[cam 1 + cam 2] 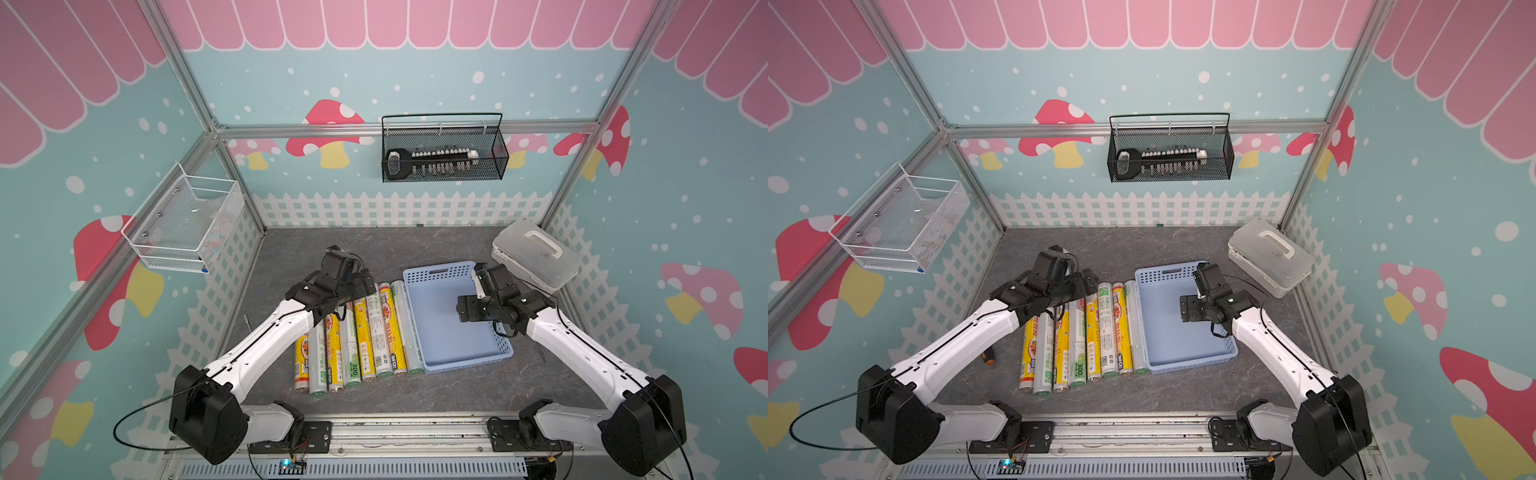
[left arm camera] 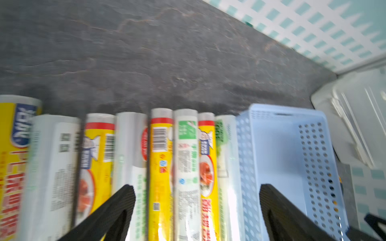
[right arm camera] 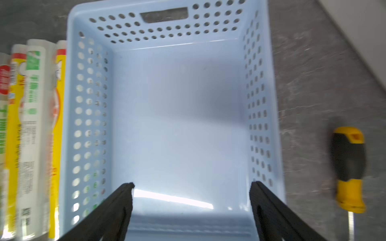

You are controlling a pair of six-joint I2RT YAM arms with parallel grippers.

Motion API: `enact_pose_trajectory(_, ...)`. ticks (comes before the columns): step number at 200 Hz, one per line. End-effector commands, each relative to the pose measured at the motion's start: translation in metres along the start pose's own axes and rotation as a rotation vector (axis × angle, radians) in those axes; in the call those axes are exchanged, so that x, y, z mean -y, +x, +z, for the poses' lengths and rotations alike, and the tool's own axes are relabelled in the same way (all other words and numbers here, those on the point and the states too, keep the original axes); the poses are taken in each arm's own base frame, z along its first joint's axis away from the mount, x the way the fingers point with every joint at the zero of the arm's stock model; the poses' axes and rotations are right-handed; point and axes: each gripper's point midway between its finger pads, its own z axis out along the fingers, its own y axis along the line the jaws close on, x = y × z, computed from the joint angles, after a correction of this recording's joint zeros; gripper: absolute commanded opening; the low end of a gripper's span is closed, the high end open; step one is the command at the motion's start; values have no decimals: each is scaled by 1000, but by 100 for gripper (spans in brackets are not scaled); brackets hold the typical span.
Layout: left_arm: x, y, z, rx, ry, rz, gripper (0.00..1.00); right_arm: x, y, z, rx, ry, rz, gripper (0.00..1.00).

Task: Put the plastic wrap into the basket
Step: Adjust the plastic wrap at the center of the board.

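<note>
At the 9 o'clock side of the counter (image 1: 415, 249), the left claw (image 2: 196, 187) hung with its jaws wide apart and empty over the 12 o'clock ends of the plastic wrap rolls (image 1: 372, 328). The rolls lay side by side in one row on the counter, the last of them just beside the 9 o'clock wall of the light-blue basket (image 1: 436, 272). The basket's floor was bare, so by my reading no roll had gone in yet and the whole row was left to move. The right claw (image 3: 191, 185) hovered above the basket, jaws likewise apart and gripping nothing. A top view caught an orange handle (image 1: 988, 358) peeping from under the left arm at the row's 9 o'clock. The left wrist view best gave the rolls' labels and barcodes. Only the right wrist view showed the yellow-and-black screwdriver handle (image 3: 348, 167) on the counter at the basket's 3 o'clock, hidden under the right arm in both top views. Only those top views took in the whole grey lidded case (image 1: 536, 253) at 1 o'clock.
</note>
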Motion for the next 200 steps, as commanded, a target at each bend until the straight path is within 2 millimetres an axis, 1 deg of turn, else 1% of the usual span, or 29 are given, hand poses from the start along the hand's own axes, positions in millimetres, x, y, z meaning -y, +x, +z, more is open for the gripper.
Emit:
enact_pose_trajectory(1, 19, 29, 15, -53, -43, 66, 93, 48, -2, -12, -17, 163, -83, 95)
enact_pose_trajectory(15, 34, 43, 22, -72, -38, 73, 91, 60, -4, -2, -43, 146, -47, 95)
enact_pose_trajectory(21, 39, 46, 23, -74, -37, 89, 90, 58, -3, 5, -60, 100, -40, 95)
enact_pose_trajectory(30, 44, 49, 24, -73, -42, 101, 87, 47, -2, 16, -90, -4, -32, 95)
enact_pose_trajectory(49, 48, 54, 27, -78, -43, 90, 83, 38, 1, 34, -151, -75, -24, 94)
enact_pose_trajectory(61, 48, 56, 29, -84, -47, 88, 80, 45, 1, 44, -176, -39, -10, 93)
enact_pose_trajectory(74, 48, 57, 32, -88, -52, 75, 77, 47, 1, 52, -183, -40, -13, 93)
enact_pose_trajectory(82, 48, 58, 34, -92, -55, 72, 76, 55, 1, 56, -193, -2, -3, 93)
enact_pose_trajectory(104, 52, 63, 43, -120, -57, 79, 70, 81, 10, 61, -231, 110, 38, 93)
enact_pose_trajectory(126, 57, 66, 51, -141, -52, 84, 63, 99, 22, 58, -243, 182, 93, 93)
enact_pose_trajectory(157, 60, 69, 62, -158, -62, 85, 59, 113, 39, 56, -249, 218, 157, 93)
enact_pose_trajectory(170, 61, 70, 66, -163, -66, 83, 57, 123, 45, 55, -257, 254, 179, 94)
enact_pose_trajectory(184, 59, 71, 70, -164, -80, 75, 57, 122, 48, 55, -253, 215, 208, 93)
enact_pose_trajectory(200, 58, 72, 72, -164, -89, 69, 57, 124, 49, 53, -244, 226, 210, 93)
